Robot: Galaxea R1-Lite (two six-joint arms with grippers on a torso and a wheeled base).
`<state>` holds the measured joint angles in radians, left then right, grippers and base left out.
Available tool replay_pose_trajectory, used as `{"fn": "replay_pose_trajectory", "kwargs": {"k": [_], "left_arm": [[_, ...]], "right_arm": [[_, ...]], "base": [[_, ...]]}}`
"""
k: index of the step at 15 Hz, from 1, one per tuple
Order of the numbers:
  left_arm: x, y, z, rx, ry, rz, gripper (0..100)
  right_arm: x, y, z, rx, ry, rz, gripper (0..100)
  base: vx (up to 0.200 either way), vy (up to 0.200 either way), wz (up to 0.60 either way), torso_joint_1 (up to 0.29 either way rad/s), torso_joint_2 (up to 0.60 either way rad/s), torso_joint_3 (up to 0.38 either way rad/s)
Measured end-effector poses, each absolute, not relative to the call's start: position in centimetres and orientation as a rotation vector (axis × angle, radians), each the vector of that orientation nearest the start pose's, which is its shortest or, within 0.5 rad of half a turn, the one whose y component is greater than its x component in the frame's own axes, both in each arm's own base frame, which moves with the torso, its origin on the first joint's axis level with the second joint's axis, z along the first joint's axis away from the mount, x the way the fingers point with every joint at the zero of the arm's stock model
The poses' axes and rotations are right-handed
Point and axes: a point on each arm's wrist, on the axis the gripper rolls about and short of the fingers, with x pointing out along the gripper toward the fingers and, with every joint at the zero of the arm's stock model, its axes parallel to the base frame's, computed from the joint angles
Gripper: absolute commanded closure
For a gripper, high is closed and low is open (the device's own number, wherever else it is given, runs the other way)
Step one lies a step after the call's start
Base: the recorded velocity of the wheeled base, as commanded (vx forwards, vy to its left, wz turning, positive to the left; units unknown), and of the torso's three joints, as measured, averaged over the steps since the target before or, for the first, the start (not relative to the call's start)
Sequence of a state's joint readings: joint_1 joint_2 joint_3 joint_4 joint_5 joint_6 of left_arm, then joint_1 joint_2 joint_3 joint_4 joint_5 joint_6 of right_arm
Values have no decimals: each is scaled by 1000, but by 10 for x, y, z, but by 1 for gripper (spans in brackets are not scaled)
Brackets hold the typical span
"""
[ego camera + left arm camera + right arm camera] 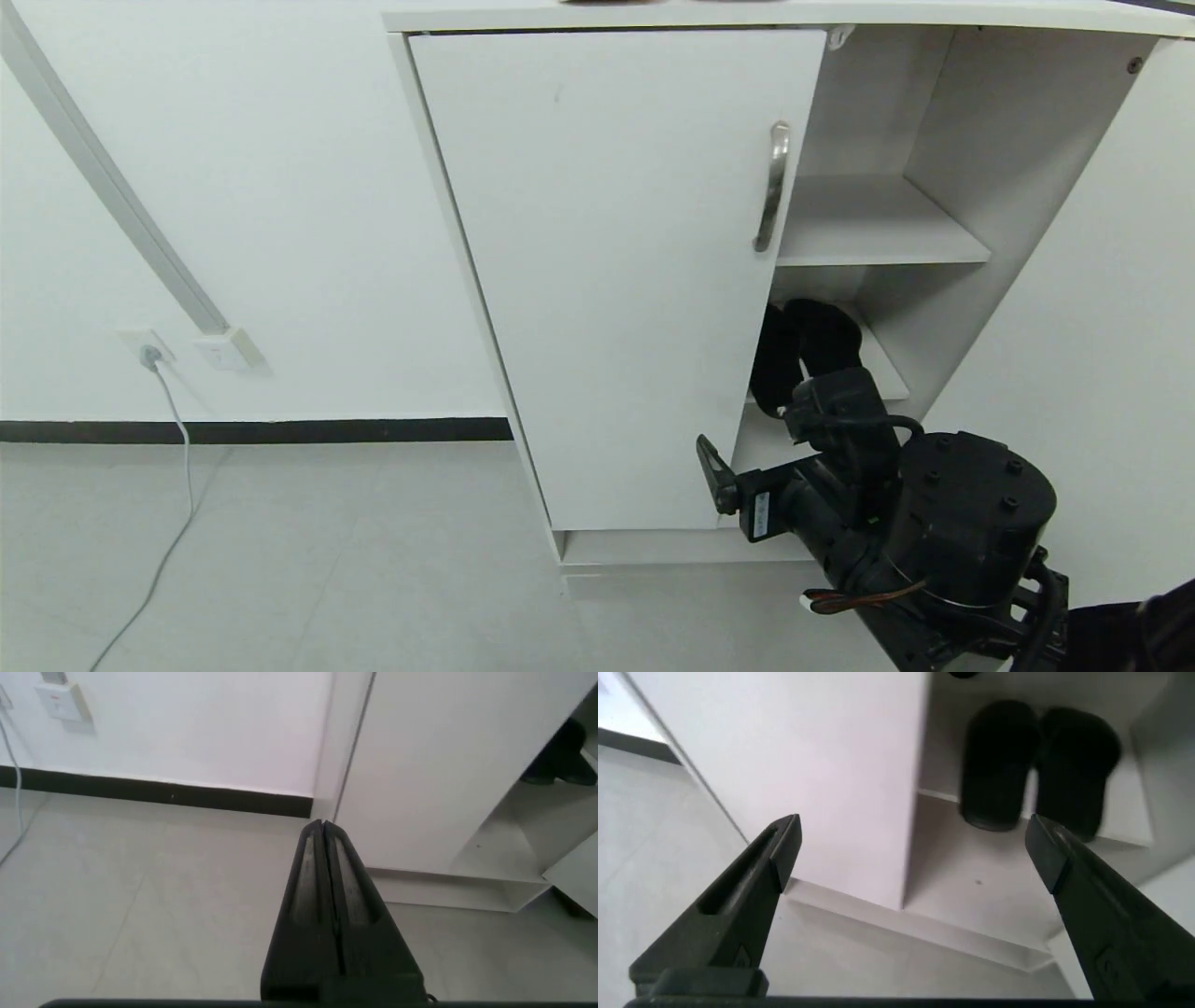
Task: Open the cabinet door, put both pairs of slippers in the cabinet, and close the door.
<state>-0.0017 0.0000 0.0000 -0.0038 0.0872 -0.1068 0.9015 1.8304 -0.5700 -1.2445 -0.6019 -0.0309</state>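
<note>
Black slippers (814,341): one pair, side by side on the lower shelf (885,371) of the cabinet (1018,140), their near ends jutting past its front edge, perhaps in the way of a closing door. Partly hidden behind the edge of the shut left door (616,280), at 6 o'clock from its handle (772,187). Cannot tell whether the other pair is inside as well.

Right hand (913,831): spread wide, gripping nothing, just outside the open bay at about 7 o'clock from the slippers and pointed at them. Probably low and open so as to stay free of the shelf and the door edge.

Left hand (322,831): fingers pressed together on nothing, above the floor (140,915), well apart from the slippers, likely so as not to obstruct.

Left to do, judging by the open bay: shutting the white panel (1111,373) at 3 o'clock, seemingly the open door.
</note>
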Motion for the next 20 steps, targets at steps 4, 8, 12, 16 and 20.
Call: {"fn": "replay_pose_trajectory", "kwargs": {"k": [4, 8, 12, 16, 20], "left_arm": [[-23, 2, 76, -107, -9, 88, 100], [-23, 2, 76, -107, -8, 86, 100], [-23, 2, 76, -106, -8, 87, 100], [-23, 2, 76, -106, -7, 87, 100], [-23, 2, 76, -106, -7, 87, 100]], "right_arm": [[200, 223, 142, -58, 17, 283, 0], [201, 222, 138, -67, 27, 299, 0], [201, 222, 137, -69, 30, 302, 0], [201, 222, 137, -71, 31, 300, 0], [201, 223, 136, -73, 34, 300, 0]], "base": [[0, 0, 0, 0, 0, 0], [0, 0, 0, 0, 0, 0], [0, 0, 0, 0, 0, 0], [0, 0, 0, 0, 0, 0], [0, 0, 0, 2, -102, -121]]}}
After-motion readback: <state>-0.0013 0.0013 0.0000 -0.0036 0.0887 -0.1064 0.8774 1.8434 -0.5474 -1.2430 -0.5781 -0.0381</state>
